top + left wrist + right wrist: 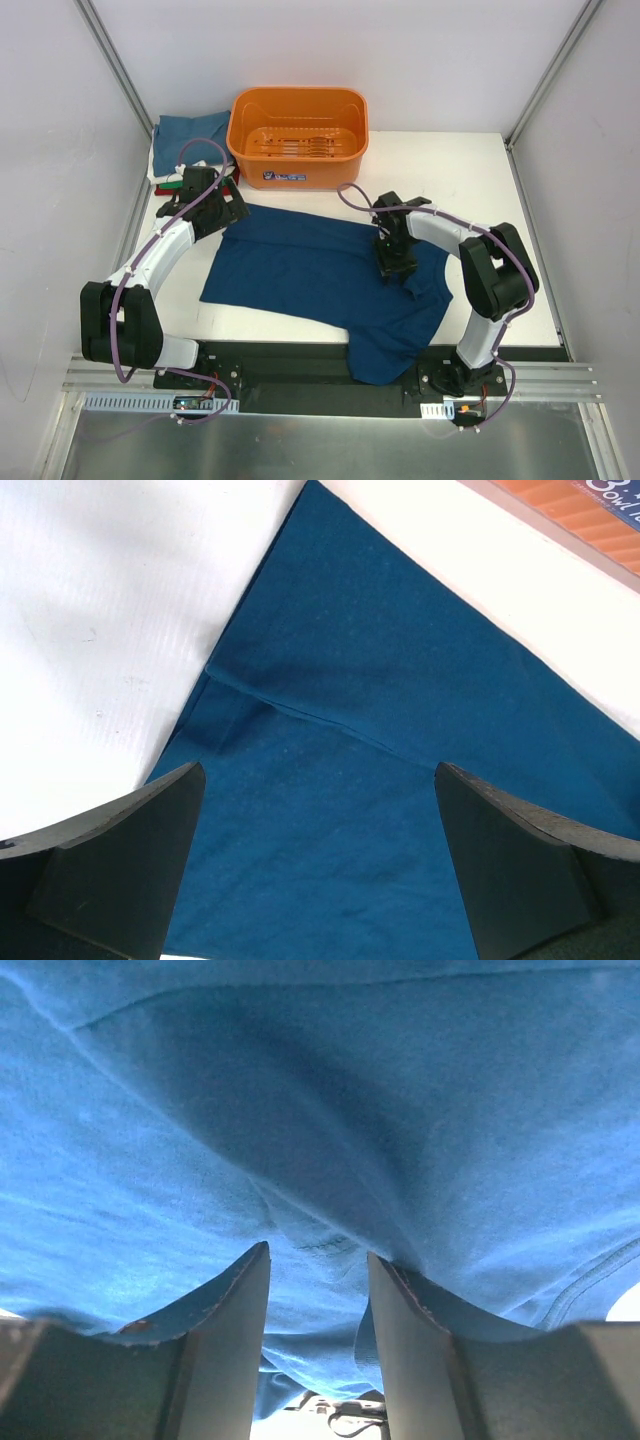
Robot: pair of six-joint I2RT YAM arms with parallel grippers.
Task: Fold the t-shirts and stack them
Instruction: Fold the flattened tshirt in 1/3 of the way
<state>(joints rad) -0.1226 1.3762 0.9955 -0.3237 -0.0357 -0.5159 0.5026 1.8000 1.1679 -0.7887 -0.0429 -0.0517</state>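
A dark blue t-shirt (310, 270) lies spread on the white table, its near right part hanging over the front edge. My left gripper (222, 208) is open and empty, hovering over the shirt's far left corner; the wrist view shows a fold in the shirt between wide-apart fingers (130, 860). My right gripper (395, 262) is on the shirt's right part, its jaws part open around a fold of blue cloth (320, 1250) that drapes over the fingers (230, 1310). Folded tees (185, 135), teal-blue on top with white, green and red edges below, are stacked at the back left.
An orange plastic basket (300, 95) stands at the back centre, just beyond the shirt; its corner shows in the left wrist view (590, 505). Frame posts stand at the back corners. The black rail (300, 365) runs along the front edge.
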